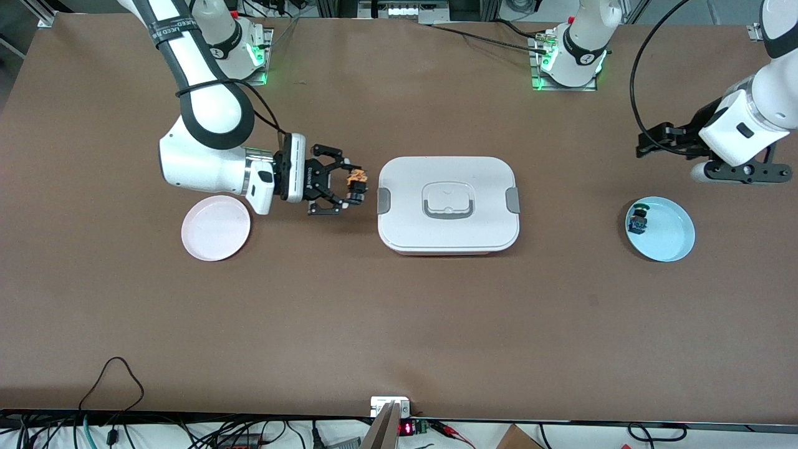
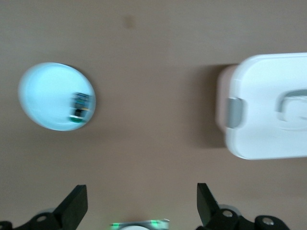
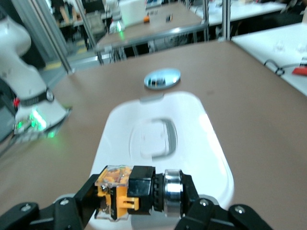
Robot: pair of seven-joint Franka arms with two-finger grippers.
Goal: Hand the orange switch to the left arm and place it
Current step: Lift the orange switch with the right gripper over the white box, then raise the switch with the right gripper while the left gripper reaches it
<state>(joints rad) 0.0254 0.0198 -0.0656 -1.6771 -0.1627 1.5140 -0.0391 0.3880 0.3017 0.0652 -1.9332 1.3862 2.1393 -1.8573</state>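
Note:
My right gripper [image 1: 350,186] is shut on the orange switch [image 1: 356,182] and holds it lengthwise between its fingers, over the table beside the white box [image 1: 447,204], at the box's end toward the right arm. The right wrist view shows the switch [image 3: 136,190] with its orange block, black body and metal ring, and the box [image 3: 163,143] just past it. My left gripper [image 1: 651,144] is open and empty, over the table near the blue plate [image 1: 670,240]. In the left wrist view its fingertips [image 2: 76,203] stand wide apart.
A green-capped blue switch [image 1: 638,218] lies on the blue plate, also in the left wrist view [image 2: 80,108]. A pink plate [image 1: 216,227] sits on the table below the right wrist. The box's grey latch [image 2: 233,112] faces the left gripper.

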